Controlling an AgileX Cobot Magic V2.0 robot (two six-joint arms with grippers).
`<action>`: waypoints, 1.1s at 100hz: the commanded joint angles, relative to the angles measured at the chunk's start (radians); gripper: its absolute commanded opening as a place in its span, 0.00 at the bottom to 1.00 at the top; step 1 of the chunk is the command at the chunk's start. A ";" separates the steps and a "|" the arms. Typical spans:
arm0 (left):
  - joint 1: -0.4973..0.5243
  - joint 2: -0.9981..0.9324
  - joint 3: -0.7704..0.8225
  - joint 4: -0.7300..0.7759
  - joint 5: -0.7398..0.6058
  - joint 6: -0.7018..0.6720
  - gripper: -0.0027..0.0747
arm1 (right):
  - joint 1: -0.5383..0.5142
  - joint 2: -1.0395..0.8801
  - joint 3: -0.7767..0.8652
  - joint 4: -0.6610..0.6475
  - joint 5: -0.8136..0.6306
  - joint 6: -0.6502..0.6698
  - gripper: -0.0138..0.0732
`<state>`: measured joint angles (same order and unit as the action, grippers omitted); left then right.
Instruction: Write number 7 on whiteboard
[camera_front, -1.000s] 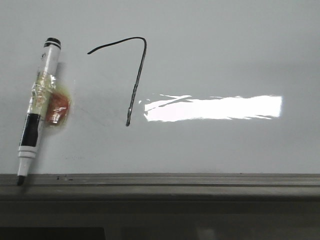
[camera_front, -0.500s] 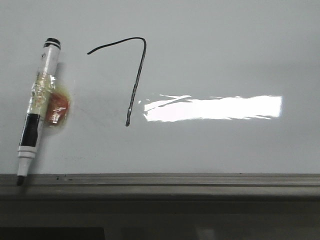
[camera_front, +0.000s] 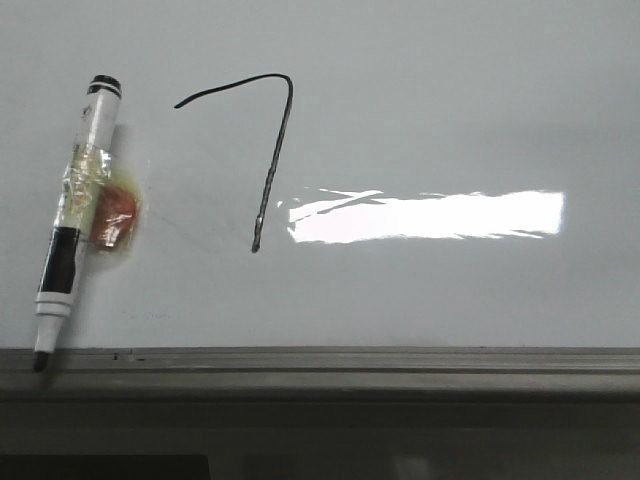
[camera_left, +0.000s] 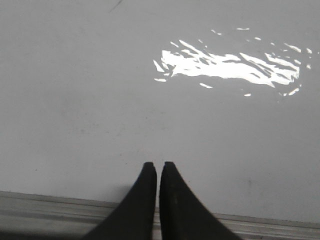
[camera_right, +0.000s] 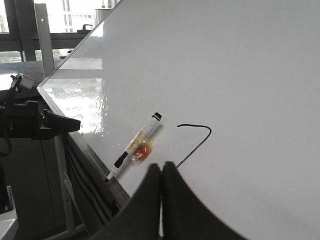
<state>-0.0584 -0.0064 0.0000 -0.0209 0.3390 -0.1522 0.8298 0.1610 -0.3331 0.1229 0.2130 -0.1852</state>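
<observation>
The number 7 (camera_front: 270, 140) is seen complete on the whiteboard (camera_front: 450, 120): a slightly wavy top stroke, a rounded corner and a long slanted downstroke that ends just left of the bright glare. The writing itself is therefore judged to be done, and the step in hand is judged to be the retreat of both arms. For a clean finish, each arm should be drawn straight back from the board so that the fresh ink is not brushed, and the marker pen (camera_front: 72, 215) should be left undisturbed. The pen lies on the board at the far left, its tip down on the dark grey ledge (camera_front: 400, 362), with clear tape and an orange patch (camera_front: 115, 218) on its barrel; it is held by neither claw. The left gripper (camera_left: 158, 167) is clenched and empty, the fingers being pressed together over bare board just above the ledge, near the glare; the numeral is not identifiable in that view. The right gripper (camera_right: 162, 167) is likewise clenched on nothing. In the right wrist view the numeral is seen just beyond the fingertips and slightly right, with the pen to their left; no contact with either is shown.
</observation>
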 joint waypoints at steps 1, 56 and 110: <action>0.001 -0.028 0.025 -0.007 -0.040 -0.009 0.01 | -0.002 0.010 -0.024 -0.006 -0.076 -0.010 0.09; 0.001 -0.028 0.025 -0.007 -0.040 -0.009 0.01 | -0.004 0.010 -0.024 -0.014 -0.076 -0.010 0.09; 0.001 -0.028 0.025 -0.007 -0.040 -0.009 0.01 | -0.568 0.053 0.161 -0.086 -0.389 -0.004 0.09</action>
<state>-0.0584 -0.0064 0.0000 -0.0209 0.3390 -0.1527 0.3786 0.1965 -0.1863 0.0500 -0.0081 -0.1852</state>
